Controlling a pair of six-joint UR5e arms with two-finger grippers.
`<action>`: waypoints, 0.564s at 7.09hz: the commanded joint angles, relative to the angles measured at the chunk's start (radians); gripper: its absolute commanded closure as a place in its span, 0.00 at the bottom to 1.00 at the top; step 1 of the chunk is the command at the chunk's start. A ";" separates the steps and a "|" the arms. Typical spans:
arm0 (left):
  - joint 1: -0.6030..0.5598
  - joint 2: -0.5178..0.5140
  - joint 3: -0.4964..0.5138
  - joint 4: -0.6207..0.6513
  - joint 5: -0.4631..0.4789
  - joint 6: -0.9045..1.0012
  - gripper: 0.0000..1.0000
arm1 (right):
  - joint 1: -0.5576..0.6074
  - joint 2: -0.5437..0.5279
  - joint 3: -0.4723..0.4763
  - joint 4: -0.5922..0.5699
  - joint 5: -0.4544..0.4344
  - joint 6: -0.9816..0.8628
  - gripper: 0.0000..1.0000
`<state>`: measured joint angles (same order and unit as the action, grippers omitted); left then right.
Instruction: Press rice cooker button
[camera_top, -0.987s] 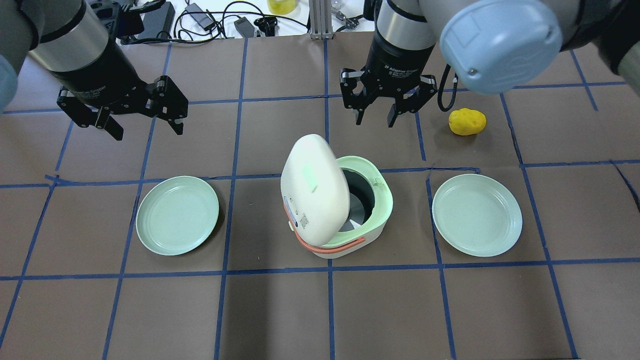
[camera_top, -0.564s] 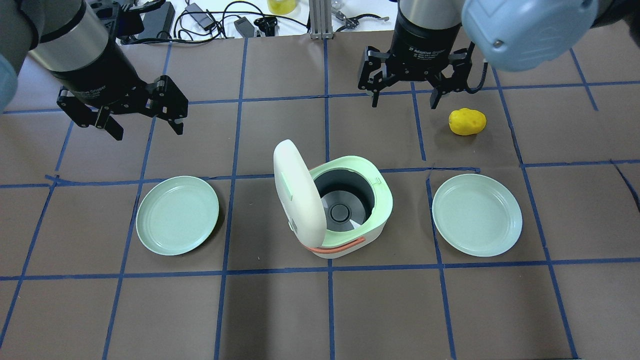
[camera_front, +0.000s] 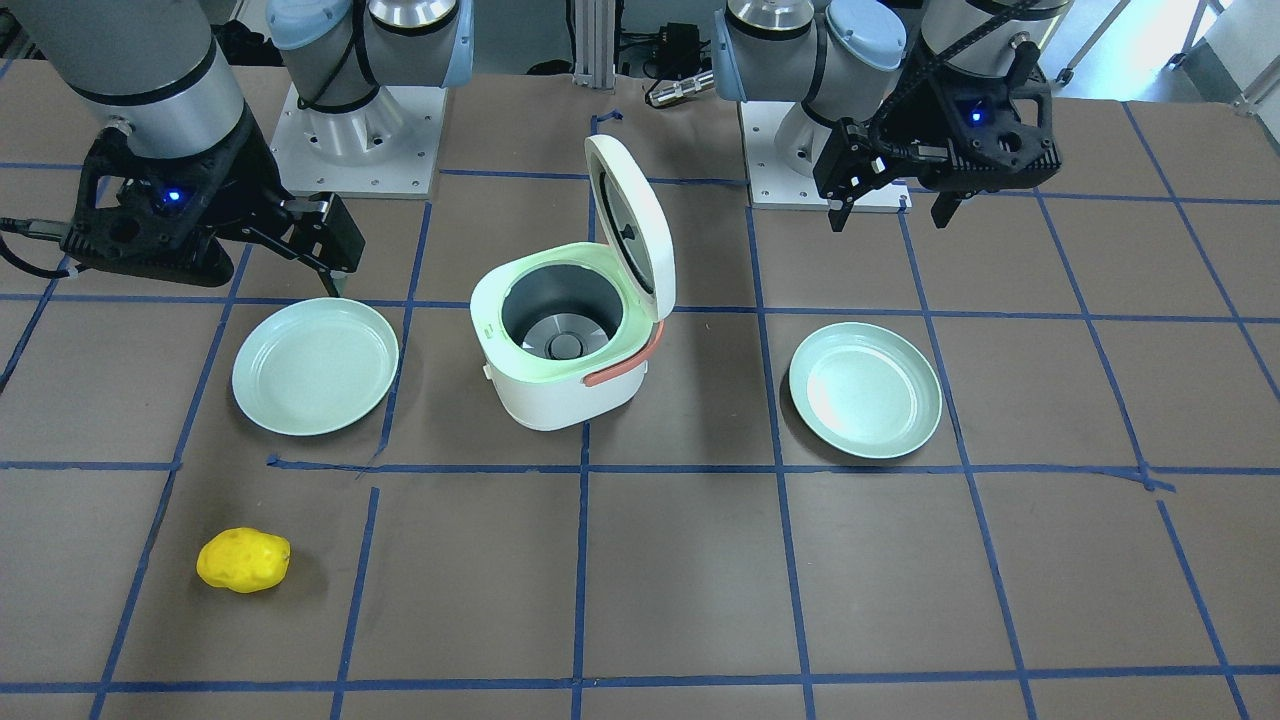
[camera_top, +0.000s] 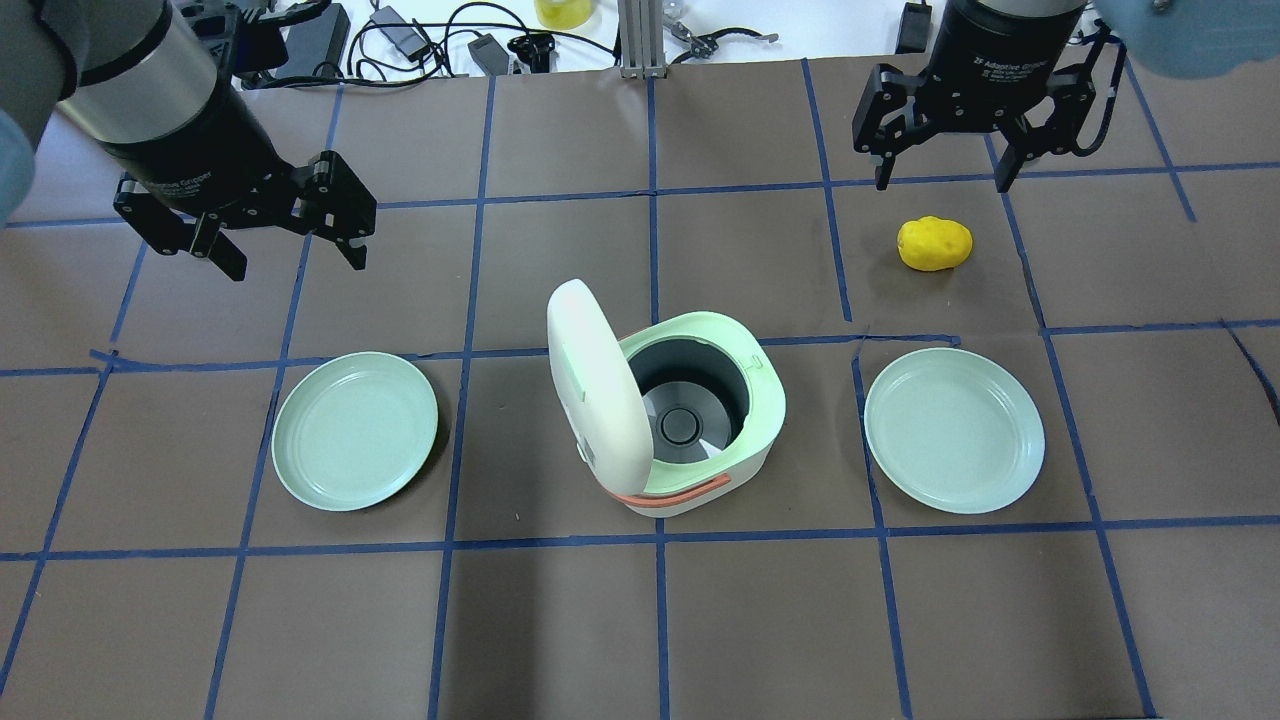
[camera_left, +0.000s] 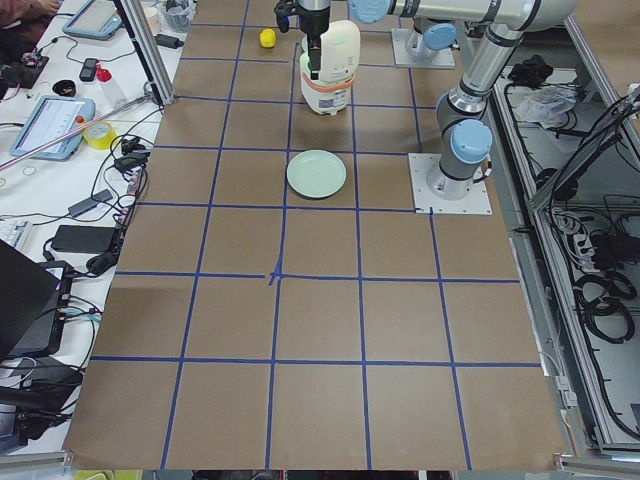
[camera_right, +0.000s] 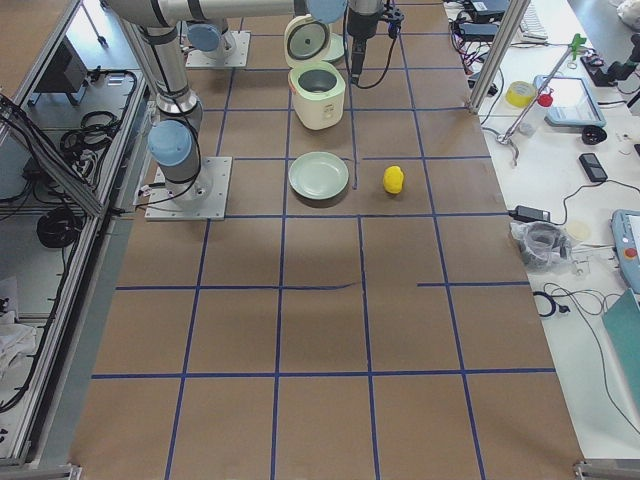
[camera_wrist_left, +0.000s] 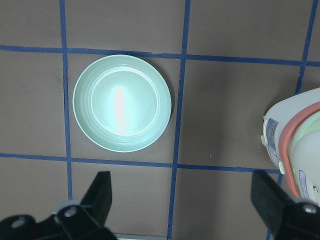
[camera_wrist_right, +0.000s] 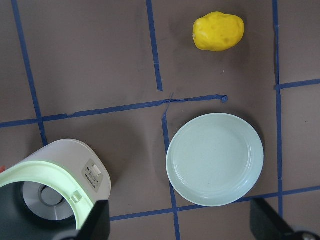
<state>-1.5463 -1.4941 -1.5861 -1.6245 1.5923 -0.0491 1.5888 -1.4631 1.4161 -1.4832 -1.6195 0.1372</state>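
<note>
I find the rice cooker (camera_top: 768, 410) standing upright near the middle of the table (camera_top: 560, 620), between two plates. Its lid (camera_top: 590, 380) is open and stands nearly on edge on the side towards the robot's left, with its long axis running from near to far. The control panel (camera_wrist_right: 94, 173) sits on the white body and faces diagonally away from the robot and towards its right. The orange handle (camera_top: 680, 493) lies folded along the near side. The inner pot is exposed.

The left plate (camera_top: 355, 430) and the right plate (camera_top: 953, 430), both pale green, lie well apart from the cooker. A yellow toy potato (camera_top: 934, 243) lies beyond the right plate.

The left gripper (camera_top: 297, 262) hangs beyond the left plate, fingers spread apart and holding nothing. The right gripper (camera_top: 942, 184) hangs on the near side of the potato, its fingers likewise apart and holding nothing.
</note>
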 joint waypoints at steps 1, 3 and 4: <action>0.000 0.000 0.000 0.000 0.000 0.000 0.00 | -0.013 0.000 0.001 0.009 -0.003 -0.007 0.00; 0.000 0.000 0.000 0.000 0.000 0.000 0.00 | -0.020 0.000 0.003 0.009 0.007 -0.007 0.00; 0.000 0.000 0.000 0.000 0.000 0.000 0.00 | -0.020 -0.002 0.003 0.012 0.001 -0.011 0.00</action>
<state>-1.5463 -1.4941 -1.5861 -1.6245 1.5923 -0.0491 1.5703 -1.4639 1.4186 -1.4736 -1.6149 0.1294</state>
